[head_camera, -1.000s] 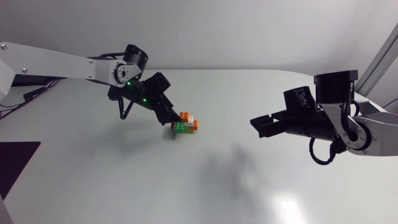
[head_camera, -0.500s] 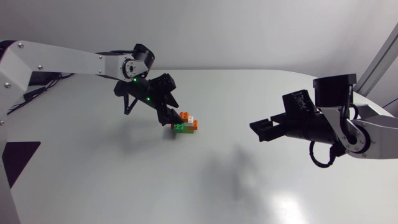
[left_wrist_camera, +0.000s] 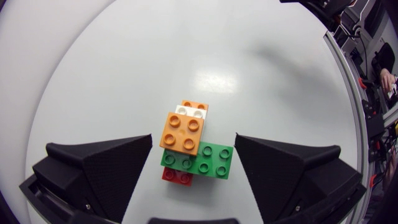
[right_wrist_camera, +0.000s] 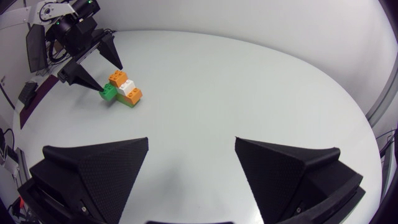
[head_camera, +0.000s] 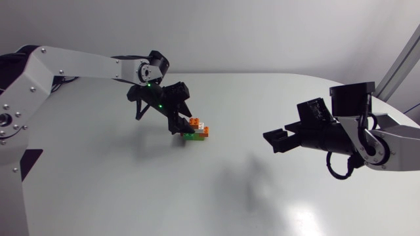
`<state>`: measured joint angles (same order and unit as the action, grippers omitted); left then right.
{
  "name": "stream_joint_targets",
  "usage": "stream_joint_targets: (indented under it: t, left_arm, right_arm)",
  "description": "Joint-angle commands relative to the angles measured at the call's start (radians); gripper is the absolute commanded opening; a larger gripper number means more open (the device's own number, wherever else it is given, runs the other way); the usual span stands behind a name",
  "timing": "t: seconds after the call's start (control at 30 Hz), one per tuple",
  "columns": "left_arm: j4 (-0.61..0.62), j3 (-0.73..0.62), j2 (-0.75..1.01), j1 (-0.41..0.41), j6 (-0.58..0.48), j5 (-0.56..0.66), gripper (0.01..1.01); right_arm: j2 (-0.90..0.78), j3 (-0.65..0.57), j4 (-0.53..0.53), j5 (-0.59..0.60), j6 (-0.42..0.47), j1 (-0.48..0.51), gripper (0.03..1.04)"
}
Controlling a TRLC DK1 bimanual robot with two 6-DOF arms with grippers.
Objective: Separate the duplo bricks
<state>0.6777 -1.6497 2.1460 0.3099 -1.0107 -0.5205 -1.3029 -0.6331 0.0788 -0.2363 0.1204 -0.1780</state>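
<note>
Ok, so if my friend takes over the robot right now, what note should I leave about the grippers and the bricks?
Left gripper: open, down at the brick stack, one finger on each side, not closed on it.
Right gripper: open, holding nothing, hovering over the table well off to the side of the stack.
Bricks: one clump on the table, with an orange brick on top, a white brick, and a green brick and a red brick below.
Done: nothing pulled apart yet.
Left to do: grip the clump, probably bring the right gripper in, and pull off every brick.
</note>
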Motion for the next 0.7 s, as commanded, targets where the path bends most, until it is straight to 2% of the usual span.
stream_joint_targets:
  t: [0.0,0.07,0.17,0.2,0.27,0.33,0.53,0.67]
  left_arm:
    - [0.017,-0.039,0.041,0.003,-0.039,-0.004,0.861]
    - [0.023,-0.051,0.052,0.008,-0.042,-0.001,0.795]
    - [0.036,-0.065,0.063,0.014,-0.051,-0.001,0.580]
    - [0.036,-0.068,0.066,0.015,-0.052,-0.001,0.536]
    - [0.037,-0.071,0.074,0.020,-0.055,-0.001,0.498]
    - [0.039,-0.073,0.083,0.024,-0.063,-0.001,0.420]
    - [0.048,-0.071,0.095,0.032,-0.080,0.014,0.310]
    - [0.059,-0.073,0.095,0.031,-0.080,0.017,0.287]
  right_arm:
    - [-0.007,0.026,0.009,-0.008,0.013,-0.009,1.00]
    - [-0.007,0.024,0.009,-0.008,0.013,-0.009,1.00]
    - [-0.007,0.027,0.009,-0.008,0.019,-0.008,1.00]
    - [-0.007,0.029,0.009,-0.008,0.021,-0.005,1.00]
    - [-0.007,0.032,0.009,-0.008,0.024,0.000,1.00]
    - [-0.007,0.033,0.009,-0.008,0.025,0.002,1.00]
    - [-0.004,0.033,0.009,-0.011,0.027,0.008,1.00]
    - [0.005,0.033,0.006,-0.014,0.027,0.008,1.00]
